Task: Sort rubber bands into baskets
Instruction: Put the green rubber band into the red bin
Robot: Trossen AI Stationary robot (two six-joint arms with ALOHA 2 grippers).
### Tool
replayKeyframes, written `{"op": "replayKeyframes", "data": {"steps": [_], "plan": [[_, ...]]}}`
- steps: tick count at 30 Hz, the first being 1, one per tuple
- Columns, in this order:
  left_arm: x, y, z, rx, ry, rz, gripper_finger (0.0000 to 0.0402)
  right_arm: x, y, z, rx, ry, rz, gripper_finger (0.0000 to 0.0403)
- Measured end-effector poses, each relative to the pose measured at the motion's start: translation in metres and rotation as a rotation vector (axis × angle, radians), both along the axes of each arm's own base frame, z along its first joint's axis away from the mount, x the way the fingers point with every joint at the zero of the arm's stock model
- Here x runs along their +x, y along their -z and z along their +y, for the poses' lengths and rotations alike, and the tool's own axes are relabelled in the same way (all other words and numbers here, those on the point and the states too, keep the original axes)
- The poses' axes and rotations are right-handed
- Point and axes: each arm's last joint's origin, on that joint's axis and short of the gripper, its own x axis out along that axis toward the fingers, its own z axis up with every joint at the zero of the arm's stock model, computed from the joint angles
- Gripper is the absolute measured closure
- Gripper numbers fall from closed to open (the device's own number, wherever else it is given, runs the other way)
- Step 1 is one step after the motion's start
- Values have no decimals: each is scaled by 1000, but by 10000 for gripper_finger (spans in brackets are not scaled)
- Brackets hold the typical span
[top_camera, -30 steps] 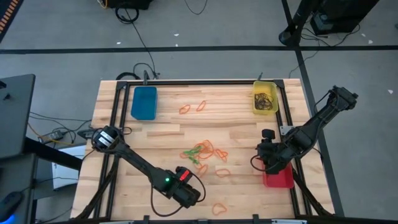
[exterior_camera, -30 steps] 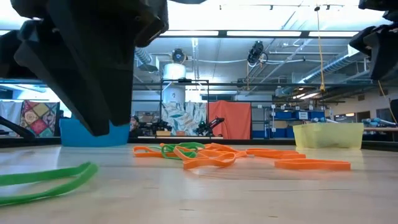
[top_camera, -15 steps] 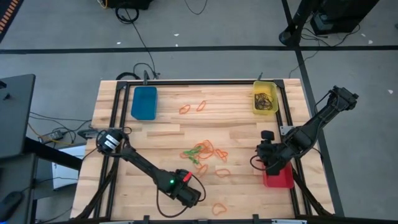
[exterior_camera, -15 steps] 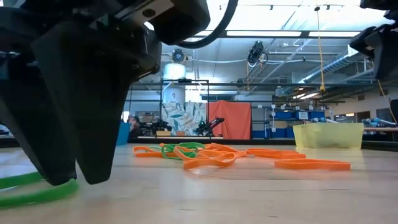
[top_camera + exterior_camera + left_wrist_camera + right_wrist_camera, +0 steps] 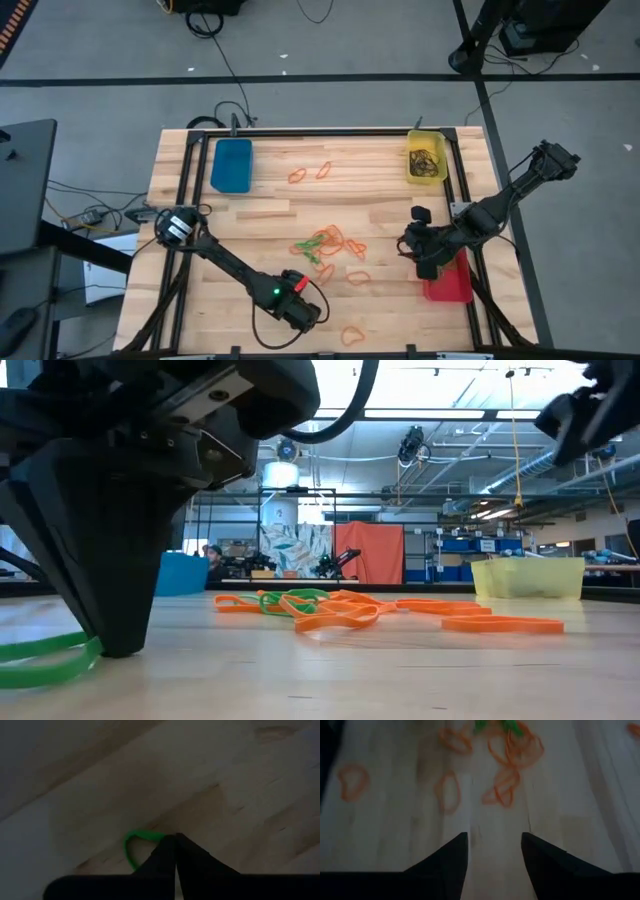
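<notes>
Our left gripper (image 5: 175,839) has just snapped its jaws shut on a green rubber band (image 5: 131,847) lying on the tabletop (image 5: 260,215), well nearer us than the blue basket (image 5: 232,164); we judge it ready to lift. Our right gripper (image 5: 494,851), jaws wide and empty, has edged from the red basket (image 5: 452,287) toward the orange bands (image 5: 340,243).
</notes>
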Motion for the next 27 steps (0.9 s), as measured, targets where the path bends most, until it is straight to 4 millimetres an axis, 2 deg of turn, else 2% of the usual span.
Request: {"op": "replayKeyframes", "data": {"steps": [4,10,16,20,23,27], "plan": [[-1,-9,2,19,66,-25,398,9,-6,1,51,14,-84,221],[5,-36,13,31,266,-118,399,22,-8,1,109,21,-141,244],[29,-62,36,56,409,-301,400,45,1,10,221,-31,-153,252],[48,-83,46,127,541,-436,400,63,-6,20,316,-95,-299,250],[56,-92,54,184,616,-478,400,71,-15,20,365,-87,-407,249],[65,-111,61,247,693,-539,400,78,-14,20,401,-68,-433,249]]}}
